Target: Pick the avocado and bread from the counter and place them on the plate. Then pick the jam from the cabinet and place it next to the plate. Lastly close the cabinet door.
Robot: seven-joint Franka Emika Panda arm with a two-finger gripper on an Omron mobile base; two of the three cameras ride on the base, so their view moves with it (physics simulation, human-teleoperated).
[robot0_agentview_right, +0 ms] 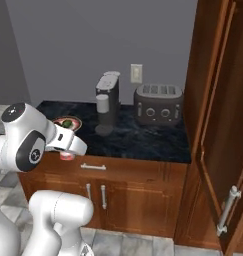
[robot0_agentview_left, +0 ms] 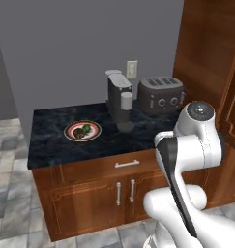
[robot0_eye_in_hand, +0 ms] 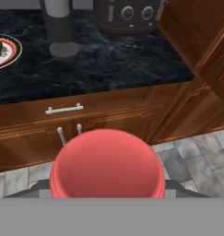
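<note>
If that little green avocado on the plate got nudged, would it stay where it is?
Probably not. The avocado looks small and rounded, so it may roll. The plate looks shallow, so its low rim might not stop it. The darker lump beside it could block one side.

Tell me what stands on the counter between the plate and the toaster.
The coffee machine stands between the plate and the toaster on the counter; the rest of that stretch is bare marble. The left base view shows it best.
</note>
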